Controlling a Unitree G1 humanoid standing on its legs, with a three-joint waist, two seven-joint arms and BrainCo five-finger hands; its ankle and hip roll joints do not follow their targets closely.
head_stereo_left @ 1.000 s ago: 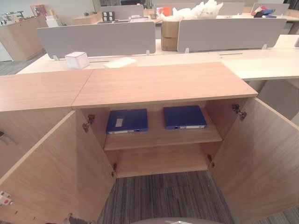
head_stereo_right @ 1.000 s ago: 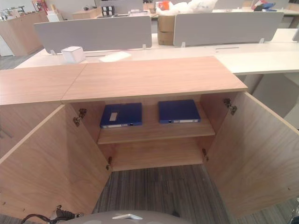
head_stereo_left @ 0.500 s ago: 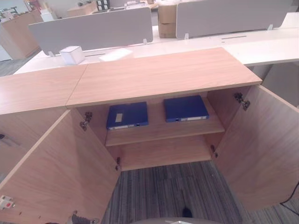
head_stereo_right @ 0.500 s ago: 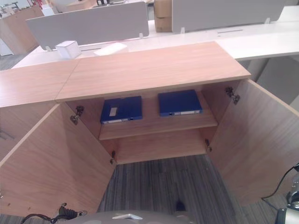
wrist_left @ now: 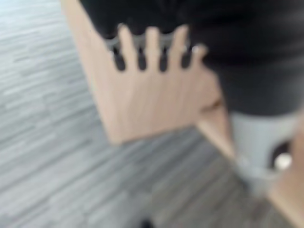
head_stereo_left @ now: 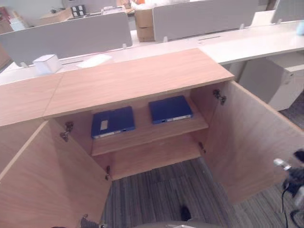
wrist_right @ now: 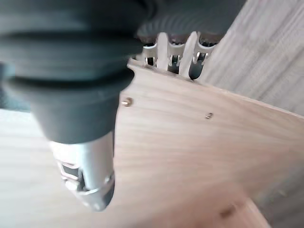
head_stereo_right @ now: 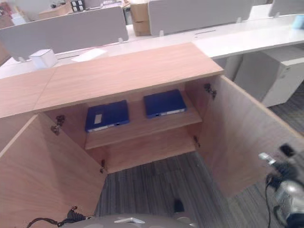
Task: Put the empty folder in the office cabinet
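At mid-frame in the head views you have the wooden office cabinet (head_stereo_left: 133, 78) with both doors swung wide, and two blue folders lying flat, well apart, on its upper shelf (head_stereo_left: 147, 137): the left folder (head_stereo_left: 113, 121) and the right folder (head_stereo_left: 170, 109), spines facing out. Your left hand (wrist_left: 152, 45) has straight, spread fingers, holding nothing, before the left cabinet door (wrist_left: 152, 99). Your right hand (wrist_right: 173, 52) hangs by the right cabinet door (wrist_right: 199, 142); its fingers are spread wide. Judging by this, the folder is already placed. If you must shift one, expect a light, stiff, rather smooth box file; take it across the spine edge, thumb on top, rather than by a corner.
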